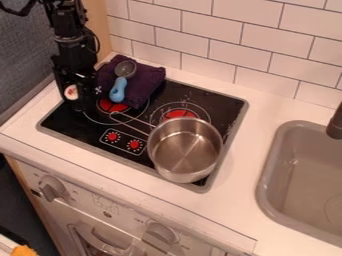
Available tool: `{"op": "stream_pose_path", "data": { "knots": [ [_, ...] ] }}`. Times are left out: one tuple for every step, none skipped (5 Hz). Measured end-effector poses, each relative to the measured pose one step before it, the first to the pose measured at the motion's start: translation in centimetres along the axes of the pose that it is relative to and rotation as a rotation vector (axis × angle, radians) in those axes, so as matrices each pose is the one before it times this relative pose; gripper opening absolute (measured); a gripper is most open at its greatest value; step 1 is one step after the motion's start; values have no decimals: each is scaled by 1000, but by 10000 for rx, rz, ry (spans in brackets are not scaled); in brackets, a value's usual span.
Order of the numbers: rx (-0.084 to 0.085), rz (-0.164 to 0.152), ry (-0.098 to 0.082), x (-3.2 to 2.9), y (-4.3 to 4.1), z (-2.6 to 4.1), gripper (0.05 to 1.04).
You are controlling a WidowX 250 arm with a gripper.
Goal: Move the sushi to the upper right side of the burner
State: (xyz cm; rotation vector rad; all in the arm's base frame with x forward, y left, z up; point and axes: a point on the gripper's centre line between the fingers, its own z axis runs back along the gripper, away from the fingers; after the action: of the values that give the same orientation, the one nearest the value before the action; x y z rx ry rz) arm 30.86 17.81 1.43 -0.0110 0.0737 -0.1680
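The black gripper (75, 99) hangs at the left end of the black stove top, beside the purple cloth. Between its fingers is the sushi (71, 92), a small white piece with an orange-red middle, partly covered by the black fingers, which are shut on it. Just right of the gripper lies the left burner (105, 105), a red disc inside a thin white ring, its upper part hidden by the cloth. A second burner (180, 114) is red too, behind the pot.
A steel pot (185, 150) stands on the stove's right front, its handle pointing left toward the gripper. The purple cloth (141, 86) lies at the back left with a blue-handled spoon (117, 91) on it. The tiled wall (234, 45) is behind; a grey sink (304, 175) is right.
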Motion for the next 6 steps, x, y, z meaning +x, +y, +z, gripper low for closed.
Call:
{"op": "stream_pose_path", "data": {
  "knots": [
    [242, 251, -1207, 535, -1049, 4866, 518],
    [-202, -228, -1235, 2032, -4053, 4976, 503],
    [-906, -745, -206, 3383, -4028, 1400, 502],
    [-398, -953, 1134, 1577, -4461, -4648, 499],
    [163, -698, 408, 1657, -2818, -3136, 493],
    [254, -384, 67, 658, -566, -1060, 591]
  ]
}}
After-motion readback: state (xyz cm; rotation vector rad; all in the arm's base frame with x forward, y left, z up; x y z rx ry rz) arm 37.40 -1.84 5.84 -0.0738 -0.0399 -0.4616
